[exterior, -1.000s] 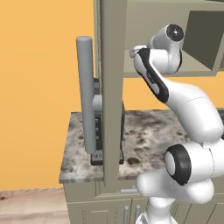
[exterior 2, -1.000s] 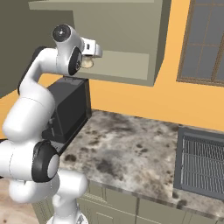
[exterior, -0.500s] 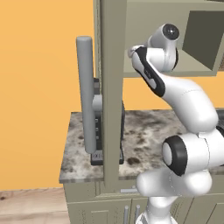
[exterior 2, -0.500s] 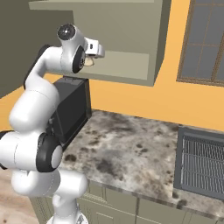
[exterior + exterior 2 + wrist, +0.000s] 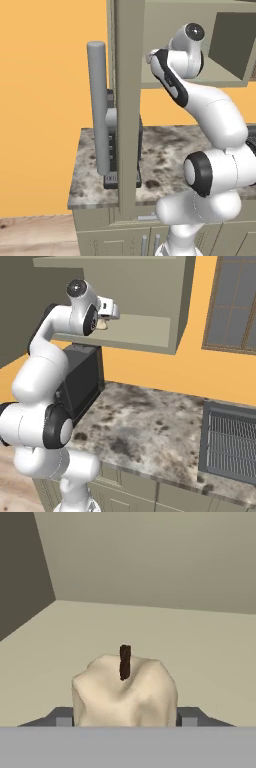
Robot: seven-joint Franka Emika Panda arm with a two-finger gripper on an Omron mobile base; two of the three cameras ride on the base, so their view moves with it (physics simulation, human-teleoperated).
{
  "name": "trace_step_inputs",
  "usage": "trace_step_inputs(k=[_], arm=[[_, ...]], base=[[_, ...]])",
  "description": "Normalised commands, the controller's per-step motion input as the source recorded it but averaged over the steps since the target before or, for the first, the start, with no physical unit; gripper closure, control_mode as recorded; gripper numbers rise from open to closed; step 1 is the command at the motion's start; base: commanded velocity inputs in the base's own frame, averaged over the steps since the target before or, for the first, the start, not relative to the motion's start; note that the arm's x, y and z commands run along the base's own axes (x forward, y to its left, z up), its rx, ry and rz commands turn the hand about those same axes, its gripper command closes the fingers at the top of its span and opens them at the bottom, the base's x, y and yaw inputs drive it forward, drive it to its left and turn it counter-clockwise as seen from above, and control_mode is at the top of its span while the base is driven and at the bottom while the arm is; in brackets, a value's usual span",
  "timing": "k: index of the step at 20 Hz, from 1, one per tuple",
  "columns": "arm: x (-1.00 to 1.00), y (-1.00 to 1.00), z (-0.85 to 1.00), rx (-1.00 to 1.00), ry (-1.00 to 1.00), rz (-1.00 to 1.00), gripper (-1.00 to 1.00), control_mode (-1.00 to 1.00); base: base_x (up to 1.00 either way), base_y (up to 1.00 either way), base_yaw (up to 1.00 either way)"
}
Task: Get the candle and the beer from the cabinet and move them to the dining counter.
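Here your gripper [image 5: 125, 722] is clamped on the candle [image 5: 125, 694], dark wick upright, inside the cabinet [image 5: 150, 286] over its pale shelf floor. No writing readable. Below: black appliance [image 5: 80, 381], mottled marble counter [image 5: 145, 426], orange wall [image 5: 45, 100]; to the right of the cabinet, window [image 5: 235, 301].

No readable text, labels, brands or numbers anywhere. Small pale marks on the black appliance [image 5: 120, 177] front, just beside the cabinet [image 5: 131, 100] door edge, too blurred to read.
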Motion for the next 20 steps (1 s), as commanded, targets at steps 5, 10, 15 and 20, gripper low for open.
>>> trace_step_inputs(k=[5,10,15,20], arm=[[-0.27,-0.06,-0.19,0.00,-0.13,0.00,1.00,-1.00],[-0.83,-0.17,-0.08,0.00,-0.28,0.00,1.00,-1.00],[-1.00,-0.30,0.01,0.01,-0.13,0.00,1.00,-1.00],[-1.00,-0.30,0.13,0.05,0.04,-0.04,1.00,-1.00]], base=[[0.00,0.00,0.00],[0.00,0.00,0.00],[0.00,0.00,0.00],[0.00,0.00,0.00]])
